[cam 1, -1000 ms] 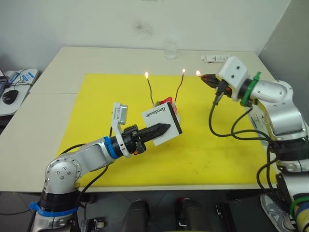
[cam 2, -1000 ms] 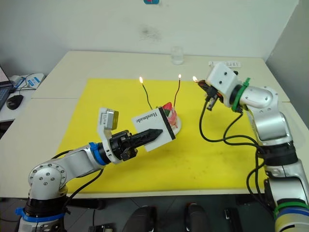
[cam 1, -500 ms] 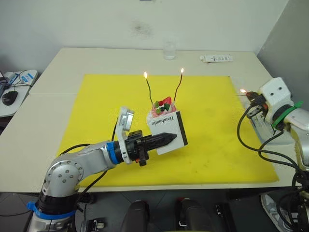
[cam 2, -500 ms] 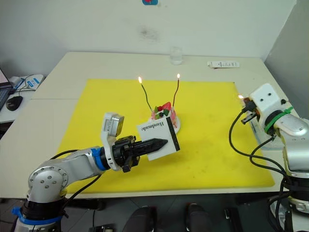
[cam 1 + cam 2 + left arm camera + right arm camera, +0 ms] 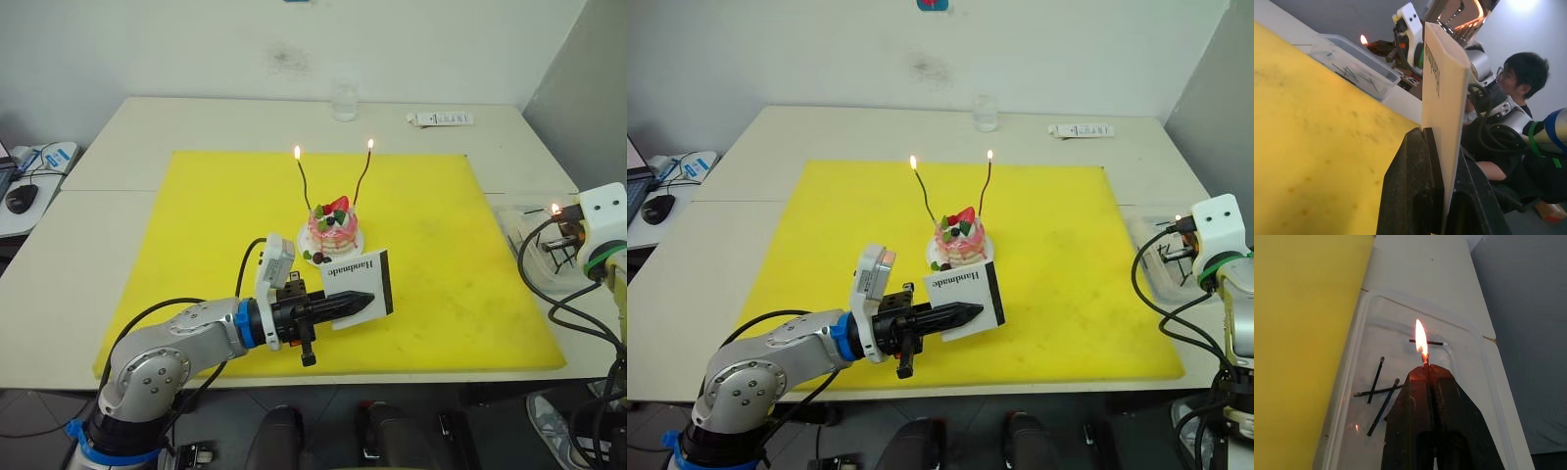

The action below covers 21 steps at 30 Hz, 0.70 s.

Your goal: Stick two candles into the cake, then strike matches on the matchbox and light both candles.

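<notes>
The pink cake (image 5: 333, 225) on its white plate stands mid-mat, with the green candle (image 5: 305, 186) and the red candle (image 5: 363, 182) upright in it, both burning. My left gripper (image 5: 369, 302) hangs low in front of the cake, shut on the white matchbox (image 5: 362, 283), which also shows edge-on as the matchbox (image 5: 1443, 93) in the left wrist view. Off the mat's right edge, my right gripper (image 5: 1426, 370) is shut on a burning match (image 5: 1424, 357) over a clear tray (image 5: 1359, 328). Spent matches (image 5: 1376, 380) lie in that tray.
A yellow mat (image 5: 196, 225) covers the table's middle. A glass (image 5: 344, 100) and a white power strip (image 5: 439, 118) sit at the far edge. A computer mouse (image 5: 20, 196) lies far left. A person (image 5: 1522, 73) sits to the right of the table.
My right gripper carried the burning match from beside the red candle out to the right, over the tray. My left gripper drew the matchbox toward the front edge, uncovering the cake.
</notes>
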Each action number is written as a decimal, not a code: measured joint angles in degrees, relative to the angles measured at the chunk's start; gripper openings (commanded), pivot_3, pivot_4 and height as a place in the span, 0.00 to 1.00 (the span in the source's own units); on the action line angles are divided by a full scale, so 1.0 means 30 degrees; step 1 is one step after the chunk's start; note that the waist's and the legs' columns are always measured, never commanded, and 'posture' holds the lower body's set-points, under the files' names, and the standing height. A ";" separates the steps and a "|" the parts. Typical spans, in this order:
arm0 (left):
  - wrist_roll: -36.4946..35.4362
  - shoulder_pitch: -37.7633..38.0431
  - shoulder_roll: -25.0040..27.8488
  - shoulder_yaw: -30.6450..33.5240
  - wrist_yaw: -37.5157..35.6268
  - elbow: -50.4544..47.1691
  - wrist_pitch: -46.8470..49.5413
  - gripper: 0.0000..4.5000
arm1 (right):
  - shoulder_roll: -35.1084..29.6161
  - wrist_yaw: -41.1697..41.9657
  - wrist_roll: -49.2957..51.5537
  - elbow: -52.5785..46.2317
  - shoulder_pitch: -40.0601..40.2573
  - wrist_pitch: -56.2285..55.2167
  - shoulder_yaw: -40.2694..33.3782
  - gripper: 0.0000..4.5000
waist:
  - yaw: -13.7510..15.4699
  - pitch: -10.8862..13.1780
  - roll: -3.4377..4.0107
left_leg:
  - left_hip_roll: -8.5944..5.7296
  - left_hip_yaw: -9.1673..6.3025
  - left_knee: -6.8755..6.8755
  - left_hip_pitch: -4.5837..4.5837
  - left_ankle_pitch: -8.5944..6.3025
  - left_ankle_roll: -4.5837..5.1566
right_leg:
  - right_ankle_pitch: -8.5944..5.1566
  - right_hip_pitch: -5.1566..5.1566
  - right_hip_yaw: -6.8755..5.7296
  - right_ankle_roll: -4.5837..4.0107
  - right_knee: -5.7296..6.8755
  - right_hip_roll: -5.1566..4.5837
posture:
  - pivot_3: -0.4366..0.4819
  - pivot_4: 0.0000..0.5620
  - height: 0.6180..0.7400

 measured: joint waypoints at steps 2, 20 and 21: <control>0.0077 -0.0233 -0.0374 0.0000 0.0181 -0.0006 -0.0166 0.00 | 0.0002 -0.0194 0.0009 0.0291 0.0000 0.0113 0.0002 0.01 | 0.0001 0.0000 0.0000 | -0.0001 -0.0001 0.0003 -0.0003 0.0000 0.0000 | 0.0003 0.0001 0.0002 0.0005 -0.0001 0.0014 | 0.48 0.27 1.00; 0.0366 -0.0415 -0.0353 -0.0069 0.0251 -0.0065 -0.0089 0.00 | 0.0161 -0.0652 0.0110 0.2114 -0.0636 -0.0783 0.0216 0.78 | -0.0012 -0.0006 0.0011 | 0.0004 -0.0001 0.0003 -0.0001 0.0000 0.0001 | 0.0005 0.0001 0.0009 0.0010 -0.0002 0.0039 | 0.48 0.27 1.00; 0.0366 -0.0416 -0.0353 -0.0069 0.0251 -0.0065 -0.0089 0.00 | 0.0161 -0.0652 0.0110 0.2142 -0.0669 -0.0811 0.0216 0.85 | -0.0013 -0.0006 0.0012 | 0.0005 0.0000 0.0003 -0.0001 0.0000 0.0001 | 0.0005 0.0001 0.0010 0.0010 -0.0002 0.0039 | 0.48 0.27 1.00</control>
